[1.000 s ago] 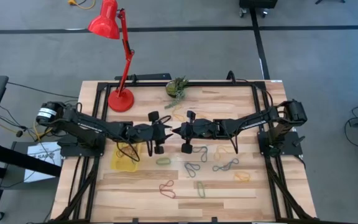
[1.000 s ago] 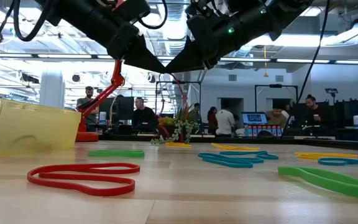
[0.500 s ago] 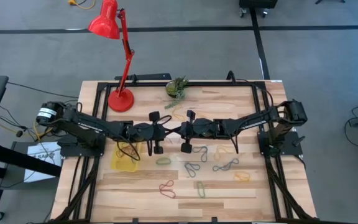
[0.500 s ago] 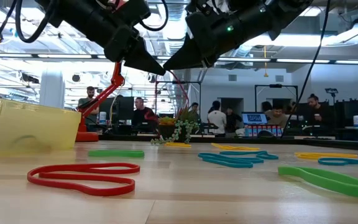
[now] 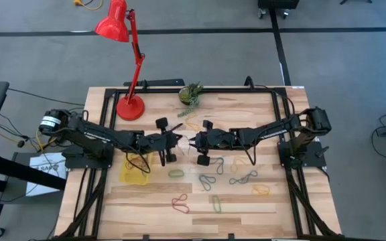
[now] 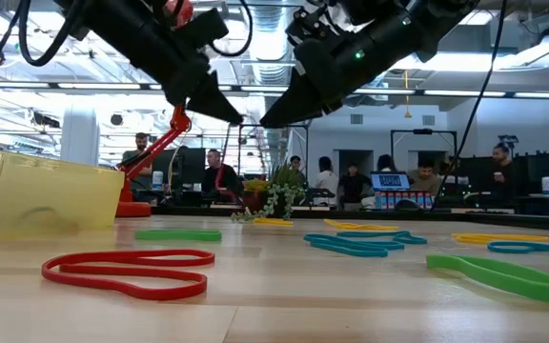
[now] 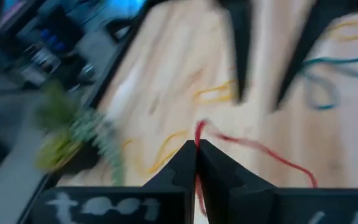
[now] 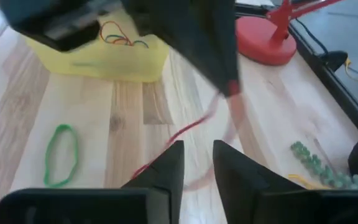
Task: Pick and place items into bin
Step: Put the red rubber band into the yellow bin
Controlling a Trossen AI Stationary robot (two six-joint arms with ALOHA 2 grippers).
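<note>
My left gripper [image 5: 177, 139] is above the table's middle, shut on a thin red rubber band [image 7: 253, 149], which also shows in the right wrist view [image 8: 188, 127]. My right gripper [image 5: 191, 142] faces it tip to tip, a small gap away. It is open and empty, its fingers [image 7: 241, 68] apart. The yellow bin [image 5: 134, 170] lies on the table just left of my left gripper, with a few bands in it [image 8: 120, 34]. More bands lie on the table: green [image 5: 175, 173], red [image 5: 180, 203], blue [image 5: 243, 178]. My left gripper pinches the red band at one end of its loop [image 7: 198, 132] between its two fingertips. The fingers point roughly level toward the table's right. The rest of the band [image 8: 166, 146] trails slack below and away from the tips.
The red lamp's base [image 5: 130, 107] and a green plant clump [image 5: 190, 94] stand at the far side. A yellow band [image 5: 261, 190] and a green band [image 5: 216, 203] lie near the front right. People stand in the room behind the table [image 6: 219, 176].
The two grippers, tips together a second ago, have drawn apart. My left gripper has gone a little toward the table's left edge with the red band. My right gripper has drawn back slightly toward the right.
</note>
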